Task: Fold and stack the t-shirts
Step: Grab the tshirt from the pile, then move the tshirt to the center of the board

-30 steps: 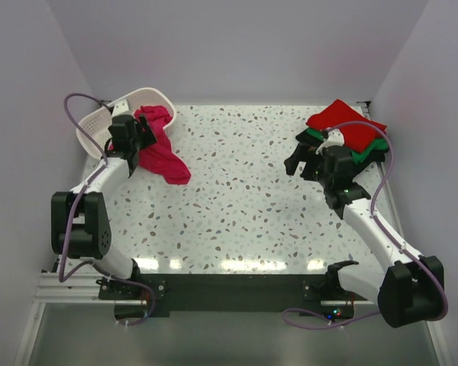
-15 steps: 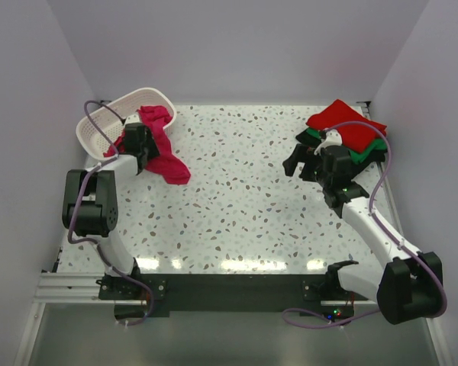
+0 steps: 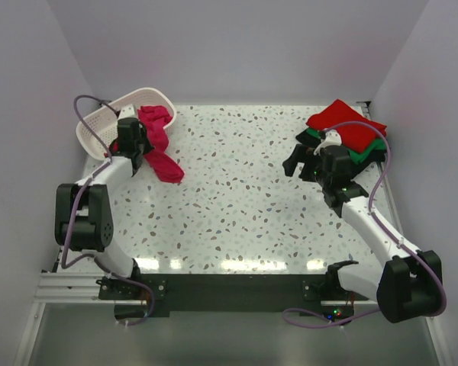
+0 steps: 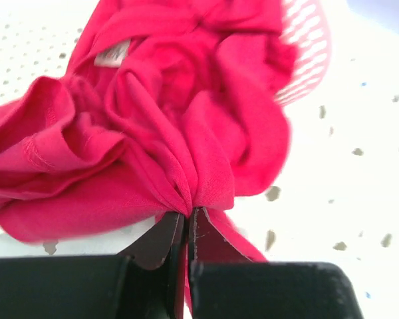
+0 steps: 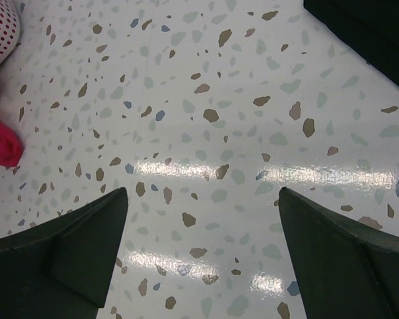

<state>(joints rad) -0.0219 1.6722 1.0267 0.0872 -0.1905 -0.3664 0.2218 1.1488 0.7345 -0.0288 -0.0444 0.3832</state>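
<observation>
The left gripper [image 4: 188,222] is clenched on a bunched fold of the magenta-pink t-shirt [image 4: 153,133]. The shirt spills from the white basket [image 3: 95,126] onto the counter [image 3: 244,191], its length running diagonally toward the centre. The right gripper [image 5: 201,199], spread and holding nothing, hovers well apart beside the folded stack [image 3: 349,128].

the top view looks steeply down from above and behind, with the black base plate [image 3: 229,293] at its bottom edge, and takes in the whole speckled table [image 3: 244,206]. the left wrist view sits very near the magenta-pink t-shirt [image 4: 153,133], facing the basket [image 4: 306,46] beyond it. the right wrist view is farther off, looking down across the table toward the left side. its left edge catches the same shirt and basket, which all three views share.
</observation>
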